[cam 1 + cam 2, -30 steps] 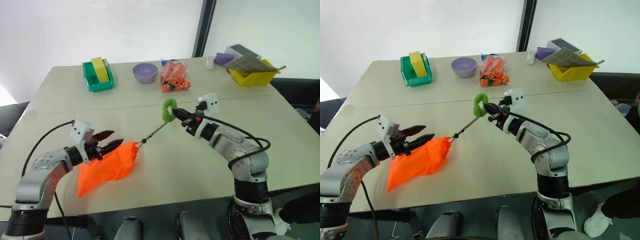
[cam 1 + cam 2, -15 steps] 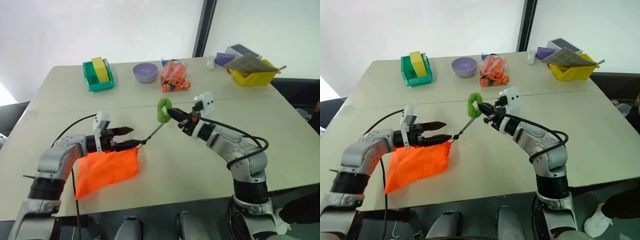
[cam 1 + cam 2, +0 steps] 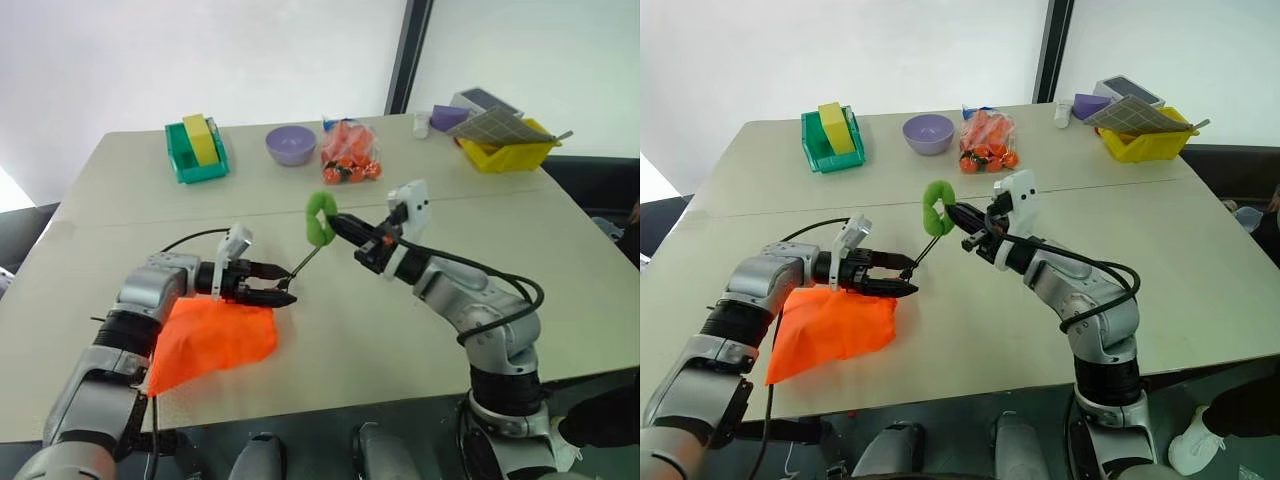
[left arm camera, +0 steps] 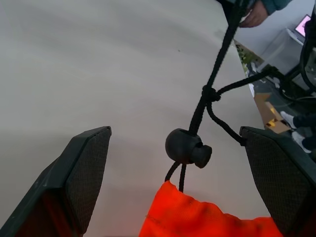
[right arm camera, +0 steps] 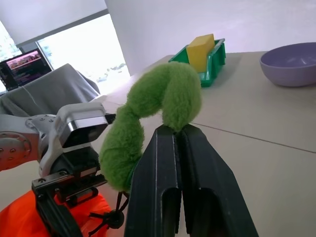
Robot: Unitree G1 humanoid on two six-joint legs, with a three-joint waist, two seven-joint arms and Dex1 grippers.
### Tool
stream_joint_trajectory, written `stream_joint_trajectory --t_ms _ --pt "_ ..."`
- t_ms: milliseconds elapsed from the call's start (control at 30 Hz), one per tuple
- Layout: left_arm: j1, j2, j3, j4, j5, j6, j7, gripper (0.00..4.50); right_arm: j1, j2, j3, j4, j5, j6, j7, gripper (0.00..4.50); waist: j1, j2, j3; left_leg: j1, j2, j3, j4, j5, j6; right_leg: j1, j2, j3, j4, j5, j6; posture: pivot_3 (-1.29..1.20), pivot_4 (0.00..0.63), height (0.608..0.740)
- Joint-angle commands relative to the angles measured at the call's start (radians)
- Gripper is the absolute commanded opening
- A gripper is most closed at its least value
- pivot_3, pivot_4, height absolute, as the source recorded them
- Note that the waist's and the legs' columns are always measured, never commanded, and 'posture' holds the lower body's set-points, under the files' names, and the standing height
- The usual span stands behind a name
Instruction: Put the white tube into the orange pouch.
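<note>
No legible text, labels, brands, numbers or signs on any object. The monitor (image 5: 30, 61) shows a picture, too small to read.

The orange pouch (image 3: 212, 338) was soft matt cloth, wrinkled. Its pull (image 5: 148, 118) looked fuzzy green plush on a braided black cord (image 4: 217, 69) with a smooth plastic toggle (image 4: 186, 147). Gripper finger pads (image 4: 89, 173) showed fine textured rubber. The table (image 3: 380, 320) was smooth, matt beige.

Flat orange fabric drawstring pouch (image 3: 212, 338) lies at the near left of the beige table (image 3: 560, 260). Along the far edge, left to right: green plastic bin (image 3: 195, 151), purple bowl (image 3: 290, 145), clear plastic bag of orange items (image 3: 350, 153), yellow tray (image 3: 505, 152).
</note>
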Motion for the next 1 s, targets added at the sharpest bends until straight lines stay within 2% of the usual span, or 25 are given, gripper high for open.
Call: stream_joint_trajectory --t_ms 33,133,367,967,1000 --pt "-0.028 -0.001 0.002 0.007 0.018 -0.022 -0.032 4.45 -0.005 -0.007 -0.001 -0.058 0.024 -0.009 -0.008 0.0 0.0 0.0 0.0 0.0 0.0 0.0 0.0 0.0 0.0 0.0 0.0 0.0 0.0 0.0 0.0 0.0 0.15 0.74" --pt "-0.033 -0.003 0.008 0.014 0.026 -0.023 -0.041 3.72 -0.003 -0.011 0.0 -0.058 0.025 -0.011 -0.012 0.0 0.0 0.0 0.0 0.0 0.0 0.0 0.0 0.0 0.0 0.0 0.0 0.0 0.0 0.0 0.001 0.0 0.15 0.74" --pt "-0.029 0.003 0.019 0.007 0.032 -0.011 -0.055 0.31 -0.005 -0.017 0.004 -0.05 0.027 -0.017 -0.016 0.0 0.0 0.0 0.0 0.0 0.0 0.0 0.0 0.0 0.0 0.0 0.0 0.0 0.0 0.0 0.001 0.0 0.15 0.74" --pt "0.118 0.018 0.077 -0.175 0.021 -0.051 0.061 0.25 -0.014 -0.018 0.001 0.001 -0.006 -0.059 -0.049 0.0 0.001 0.0 0.0 0.0 0.0 0.0 0.0 0.0 0.0 0.0 0.0 0.0 0.001 0.0 0.001 0.0 0.15 0.74" --pt "0.122 0.015 0.085 -0.182 0.013 -0.039 0.071 0.75 -0.015 -0.017 0.002 0.002 -0.003 -0.061 -0.048 0.0 0.001 0.0 0.0 0.0 0.0 0.0 0.0 0.0 0.0 0.0 0.0 0.0 0.001 0.0 0.001 0.0 0.15 0.74"
